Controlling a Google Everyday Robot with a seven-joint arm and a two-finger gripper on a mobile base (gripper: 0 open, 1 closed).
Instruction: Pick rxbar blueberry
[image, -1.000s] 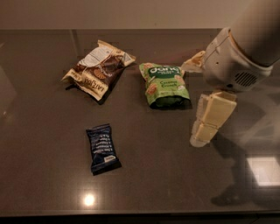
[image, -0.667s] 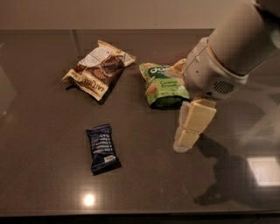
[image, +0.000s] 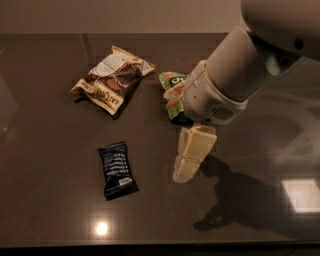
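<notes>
Dark table (image: 50, 200) bears one rxbar blueberry (image: 117, 169); one pincer (image: 184, 172) near it.

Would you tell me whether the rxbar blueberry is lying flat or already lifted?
Lying flat: the rxbar blueberry rests label-up on the table, with the gripper hanging apart to its right.

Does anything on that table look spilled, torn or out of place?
Nothing stands out. The blue bar, brown bag and green pouch lie on the table, nothing spilled; the arm partly hides the pouch. The gripper hangs beside the bar, apart from it.
</notes>
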